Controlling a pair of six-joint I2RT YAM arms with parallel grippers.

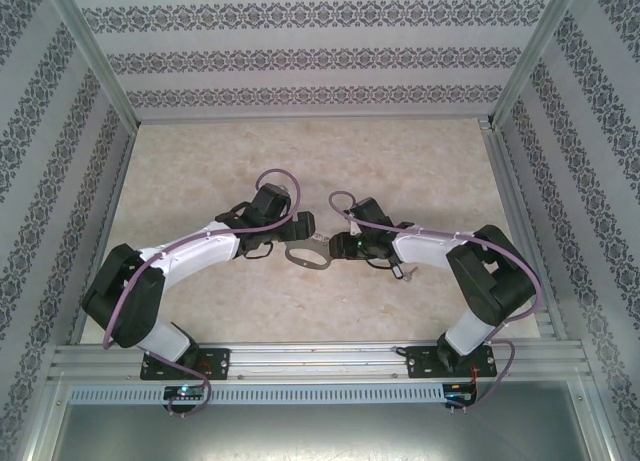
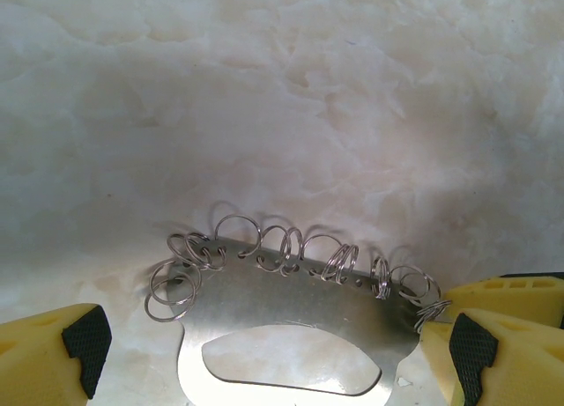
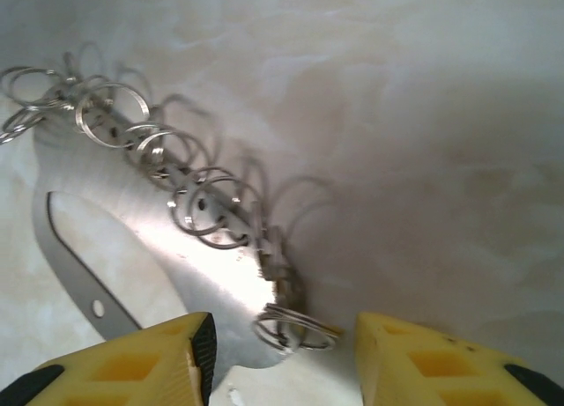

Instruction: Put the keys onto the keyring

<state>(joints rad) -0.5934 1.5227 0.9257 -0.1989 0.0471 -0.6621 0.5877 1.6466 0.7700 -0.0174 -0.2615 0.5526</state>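
Flanking the keyring [image 2: 264,291] on the table [image 2: 282,89] — left fingers [image 2: 53,358] spread wide, right fingers [image 3: 132,371] apart around an end ring [image 3: 275,328].

Silver metal on cream marbling, framed by patterned walls.
The keyring [image 2: 264,300] is silver-grey, glaring white where light strikes it, and its small wire rings [image 2: 238,234] are the same silver. The worktop [image 1: 300,151] is cream with pale, cloudy marbling. The left gripper [image 2: 269,358] and right gripper [image 3: 282,353] have yellow fingers [image 2: 35,371] with black pads [image 2: 86,344]. The arms [image 1: 195,253] are black with white shells, trailing purple cables [image 1: 272,172]. The walls [image 1: 300,56] are white with grey-blue floral bands.
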